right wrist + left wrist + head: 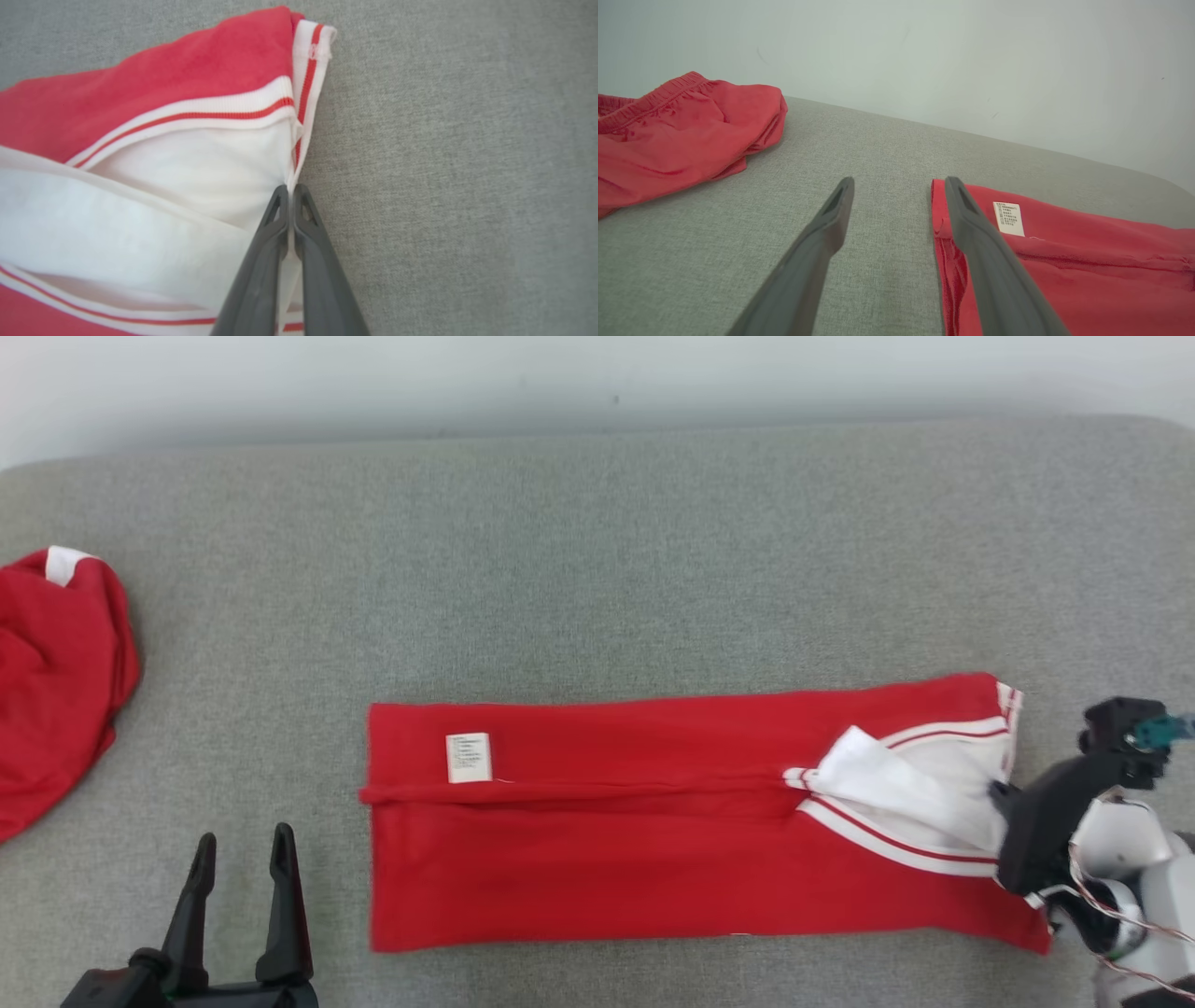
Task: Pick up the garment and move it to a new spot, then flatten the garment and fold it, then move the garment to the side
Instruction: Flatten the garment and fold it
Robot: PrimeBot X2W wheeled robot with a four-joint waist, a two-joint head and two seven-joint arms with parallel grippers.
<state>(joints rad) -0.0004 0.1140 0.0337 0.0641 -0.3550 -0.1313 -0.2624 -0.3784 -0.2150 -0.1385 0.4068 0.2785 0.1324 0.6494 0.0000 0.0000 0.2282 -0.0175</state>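
Note:
The garment point(653, 831) is red with white striped trim, folded into a long strip lying across the grey surface, a white care label point(469, 757) near its left end. My right gripper point(1004, 793) is shut on the garment's white edge point(280, 163) at its right end; in the right wrist view the fingers point(261, 261) pinch thin white cloth between them. My left gripper point(243, 849) stands open at the lower left, just left of the garment's left edge point(941, 224), with nothing between its fingers point(822, 233).
A second red garment point(56, 672) lies crumpled at the far left edge of the grey padded surface point(597, 569), also seen in the left wrist view as the red heap point(677, 130). A pale wall point(597, 373) runs behind the surface.

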